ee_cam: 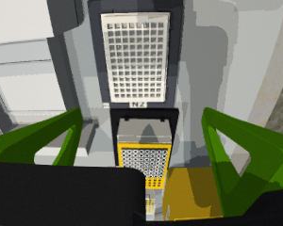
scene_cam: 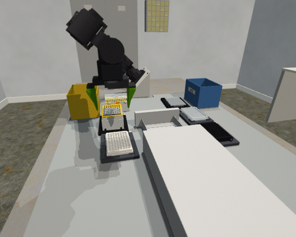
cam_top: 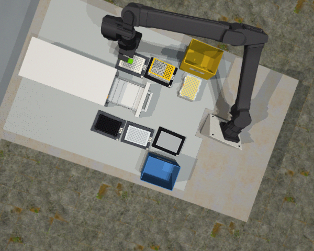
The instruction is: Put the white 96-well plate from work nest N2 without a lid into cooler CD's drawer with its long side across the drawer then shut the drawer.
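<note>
The end effector (scene_cam: 112,96) hangs wide open with nothing in it, high over the far end of the white plate (scene_cam: 118,142). Going from big to small: the long white cooler (scene_cam: 219,178) sits on the table (scene_cam: 66,204), its drawer (cam_top: 127,94) pulled open. The plate lies in its dark nest (scene_cam: 103,157) just left of the cooler. The pick-up step is on. Next, I think, it must drop down and squeeze the plate's sides.

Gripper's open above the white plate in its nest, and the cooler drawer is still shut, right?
Not quite. The drawer is already pulled out of the cooler, as the top view shows. The rest holds: the gripper is open above the white plate, which sits in its nest.
</note>
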Robot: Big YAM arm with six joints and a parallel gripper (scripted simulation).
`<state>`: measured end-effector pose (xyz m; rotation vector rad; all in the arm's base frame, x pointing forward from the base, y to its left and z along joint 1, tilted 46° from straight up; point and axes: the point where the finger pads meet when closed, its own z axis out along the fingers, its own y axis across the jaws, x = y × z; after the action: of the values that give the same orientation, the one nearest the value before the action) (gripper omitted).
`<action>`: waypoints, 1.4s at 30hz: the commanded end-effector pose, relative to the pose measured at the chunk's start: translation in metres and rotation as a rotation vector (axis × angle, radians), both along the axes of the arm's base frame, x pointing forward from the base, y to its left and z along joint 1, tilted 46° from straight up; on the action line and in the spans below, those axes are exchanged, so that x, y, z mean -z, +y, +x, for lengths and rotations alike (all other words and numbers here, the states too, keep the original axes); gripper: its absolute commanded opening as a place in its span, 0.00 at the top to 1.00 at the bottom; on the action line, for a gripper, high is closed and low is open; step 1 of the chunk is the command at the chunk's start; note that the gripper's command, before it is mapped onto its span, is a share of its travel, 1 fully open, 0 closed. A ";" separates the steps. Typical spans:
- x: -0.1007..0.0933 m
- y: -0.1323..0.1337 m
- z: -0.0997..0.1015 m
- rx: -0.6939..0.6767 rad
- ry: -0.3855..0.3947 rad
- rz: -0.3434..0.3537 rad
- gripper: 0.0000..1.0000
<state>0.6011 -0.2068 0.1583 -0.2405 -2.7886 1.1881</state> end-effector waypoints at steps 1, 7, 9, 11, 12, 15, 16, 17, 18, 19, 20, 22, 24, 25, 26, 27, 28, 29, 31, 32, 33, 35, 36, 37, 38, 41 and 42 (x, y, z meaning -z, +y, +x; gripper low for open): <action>0.017 -0.009 0.000 0.001 0.021 0.002 0.00; 0.023 -0.015 -0.001 0.001 0.021 0.001 0.00; 0.024 -0.016 -0.002 0.001 0.021 0.001 0.00; 0.026 -0.018 -0.002 0.001 0.021 0.001 0.00; 0.027 -0.019 -0.002 0.001 0.021 0.001 0.00; 0.025 -0.021 0.000 0.001 0.012 0.000 0.00; 0.029 -0.021 -0.003 0.001 0.021 0.001 0.00; 0.030 -0.022 -0.003 0.001 0.021 0.002 0.00; 0.031 -0.023 -0.003 0.001 0.021 0.002 0.00; 0.032 -0.024 -0.003 0.001 0.021 0.002 0.00; 0.033 -0.025 -0.004 0.001 0.021 0.002 0.00; 0.035 -0.027 -0.004 0.001 0.021 0.001 0.00; 0.036 -0.029 -0.005 0.001 0.021 0.001 0.00; 0.037 -0.030 -0.005 0.001 0.021 0.001 0.00; 0.038 -0.031 -0.005 0.001 0.021 0.001 0.00; 0.039 -0.032 -0.005 0.001 0.021 0.001 0.00; 0.040 -0.032 -0.006 0.001 0.021 0.001 0.00; 0.041 -0.033 -0.006 0.001 0.021 0.001 0.00; 0.041 -0.033 -0.006 0.001 0.021 0.001 0.00; 0.038 -0.035 -0.003 0.001 0.010 -0.001 0.00; 0.043 -0.035 -0.006 0.001 0.021 0.001 0.00; 0.045 -0.037 -0.007 0.001 0.021 0.001 0.00; 0.046 -0.038 -0.007 0.001 0.021 0.001 0.00; 0.047 -0.039 -0.007 0.001 0.021 0.001 0.00; 0.047 -0.040 -0.008 0.001 0.021 0.001 0.00; 0.050 -0.043 -0.008 0.001 0.021 0.001 0.00; 0.051 -0.044 -0.009 0.001 0.021 0.001 0.00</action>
<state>0.5931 -0.2396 0.1243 -0.2385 -2.7897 1.1896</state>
